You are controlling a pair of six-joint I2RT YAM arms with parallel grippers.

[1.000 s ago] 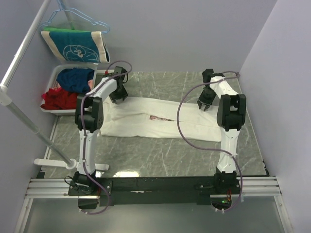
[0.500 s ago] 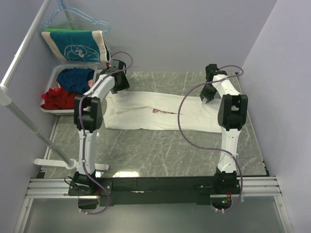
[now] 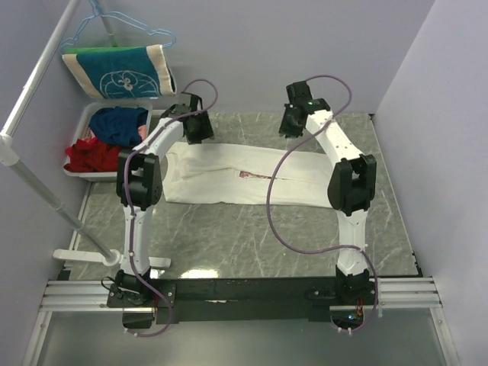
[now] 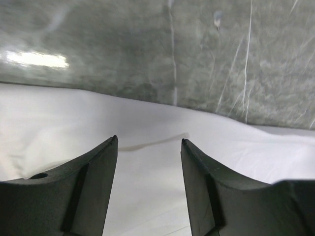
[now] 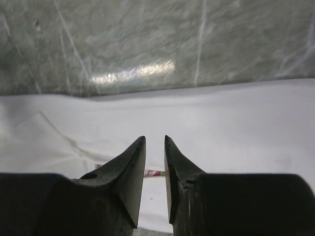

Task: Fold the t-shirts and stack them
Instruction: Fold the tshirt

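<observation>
Two empty tools, the cream t-shirt beneath them: left tool spread apart, right tool nearly together.

T-shirt lies left-right across desk's far half. Left tool over its far-left edge, right tool over its far edge. Bin of clothes far left.

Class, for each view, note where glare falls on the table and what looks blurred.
Top external: sharp, one small glare patch on the table near the arm bases. Left wrist: glare upper left, marble softly blurred. Right wrist: glare streak above the t-shirt, fingers nearly black.
</observation>
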